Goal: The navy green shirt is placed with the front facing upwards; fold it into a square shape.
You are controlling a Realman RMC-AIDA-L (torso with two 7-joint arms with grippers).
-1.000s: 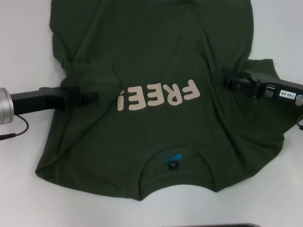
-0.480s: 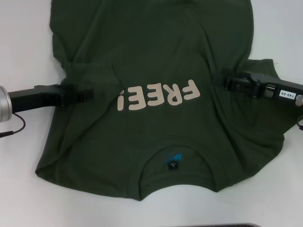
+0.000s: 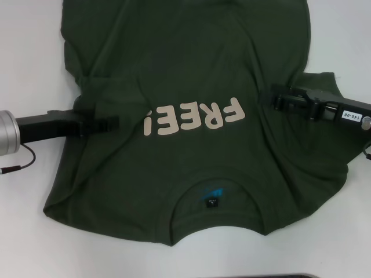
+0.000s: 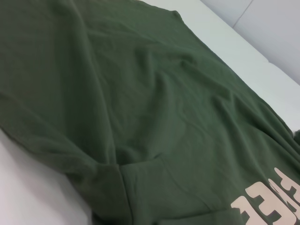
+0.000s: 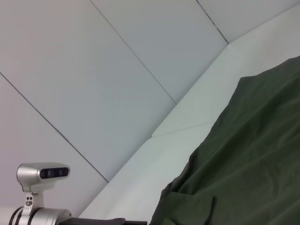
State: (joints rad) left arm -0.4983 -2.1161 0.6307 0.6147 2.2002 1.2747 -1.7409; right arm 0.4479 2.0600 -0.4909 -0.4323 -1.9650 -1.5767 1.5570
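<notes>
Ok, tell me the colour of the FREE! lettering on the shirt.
Pale cream, on the dark olive-green shirt; the lettering shows best in the head view.

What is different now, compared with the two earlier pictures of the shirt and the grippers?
Only the left gripper moved: it drew back toward the shirt's left edge half a second ago, then slid inward again and slightly nearer the collar, ending close to where it began. Nothing was visibly gripped or released. The right gripper, the shirt's outline and folds, and the FREE! print stayed as they were.
</notes>
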